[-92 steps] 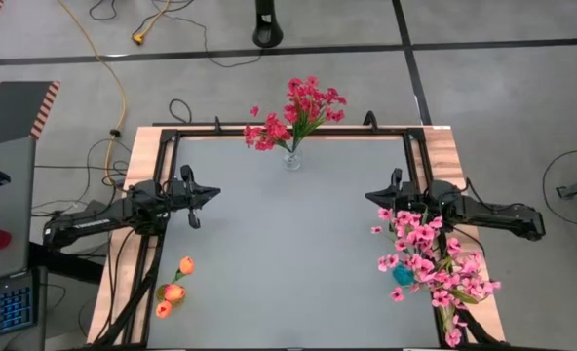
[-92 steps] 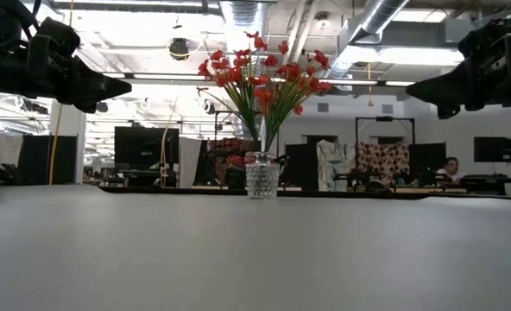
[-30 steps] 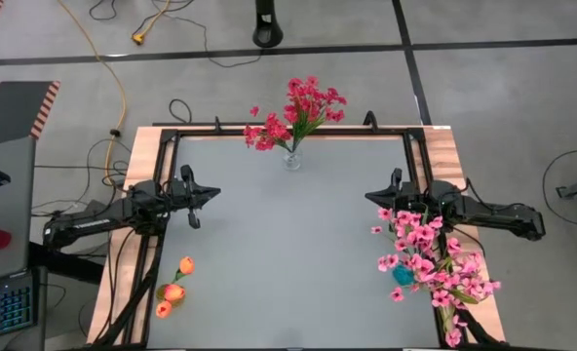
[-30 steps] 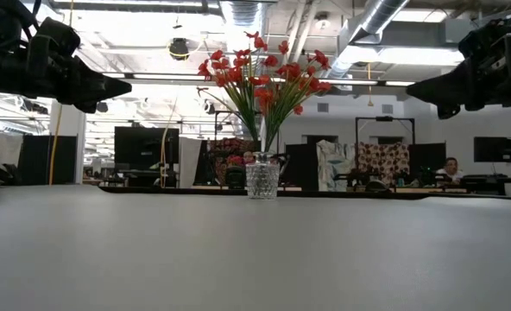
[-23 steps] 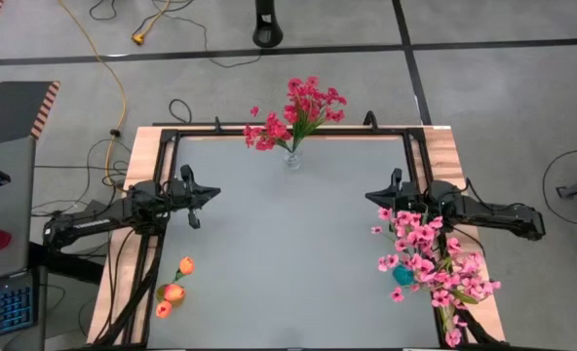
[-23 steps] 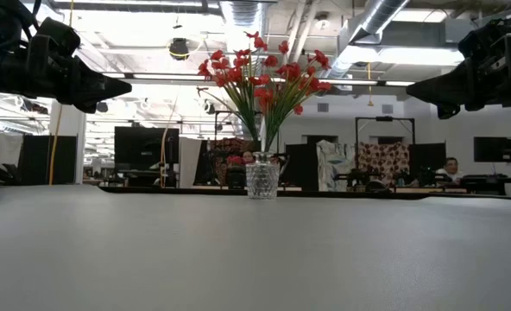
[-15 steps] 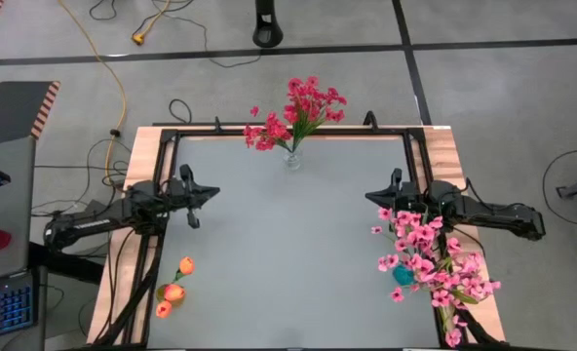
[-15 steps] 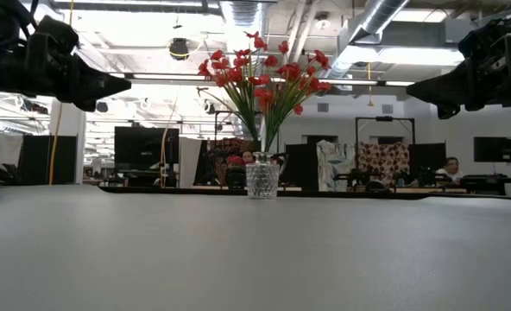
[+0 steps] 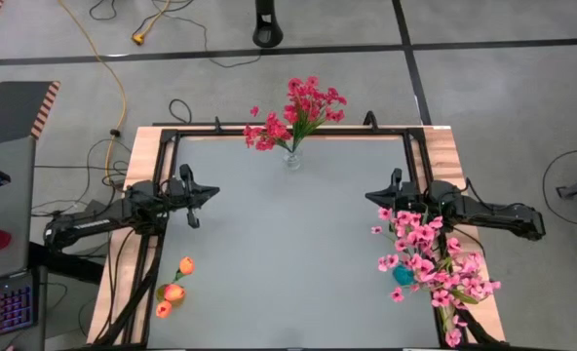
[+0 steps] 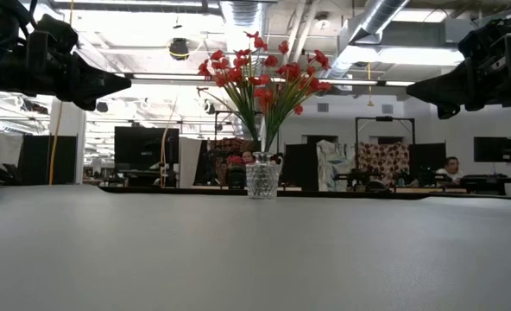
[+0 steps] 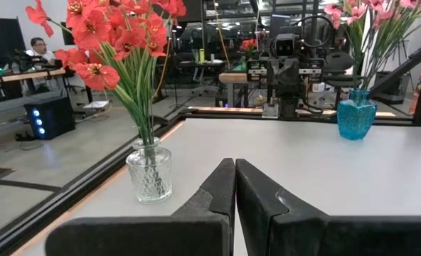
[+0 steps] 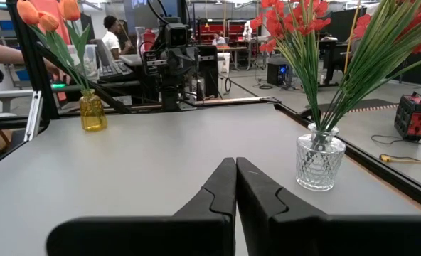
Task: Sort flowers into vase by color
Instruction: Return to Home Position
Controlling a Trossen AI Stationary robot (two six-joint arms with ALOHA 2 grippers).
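Hovering above the left side of the table [image 9: 288, 253], left gripper [image 9: 211, 192] points inward, fingers pressed together, nothing between them. Right gripper [image 9: 370, 198] mirrors it over the right side, likewise closed and empty. Both are raised clear of the tabletop in the low view.

Red flowers [image 9: 298, 112] stand upright in a clear glass vase [image 9: 291, 159] at the middle of the table's far edge, stems fanned out.

Orange tulips [image 9: 173, 291] sit in a yellow vase [image 12: 92, 112] at the near left edge, in front of the left gripper.

Pink flowers [image 9: 430, 258] spread wide from a blue vase [image 9: 403, 275] on the near right side, some sprays reaching over the edge of the right arm. All three vases are well apart.
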